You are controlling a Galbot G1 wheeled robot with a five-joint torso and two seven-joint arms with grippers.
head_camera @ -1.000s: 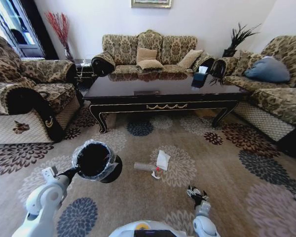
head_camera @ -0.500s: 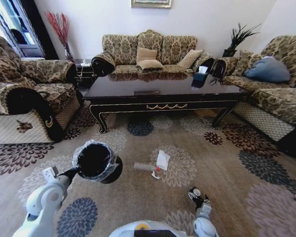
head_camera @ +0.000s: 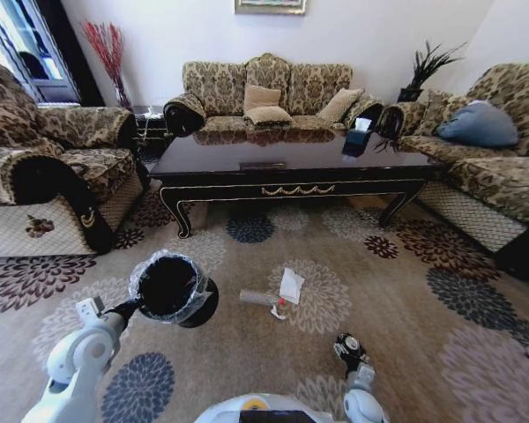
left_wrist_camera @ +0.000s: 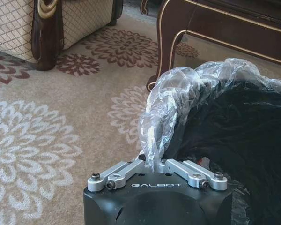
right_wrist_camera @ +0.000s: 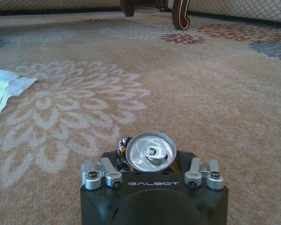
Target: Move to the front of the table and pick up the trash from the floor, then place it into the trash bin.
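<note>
I see a patterned sofa (head_camera: 264,95) against the white wall (head_camera: 159,35) at top centre, with matching armchairs at both sides. A glazed door (head_camera: 22,44) brightens the upper left, and flower-patterned carpet (head_camera: 441,352) fills the lower frame.

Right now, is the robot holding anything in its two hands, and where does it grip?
The left gripper pinches the round black trash bin by its clear liner rim. The right gripper is still closing on a small silvery can, apparently around its body.

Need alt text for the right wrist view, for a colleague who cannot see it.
The right pincer sits low over the patterned floor, closing on a crushed silver can whose round end faces the camera. White paper trash lies on the carpet further off, with a table leg beyond.
</note>
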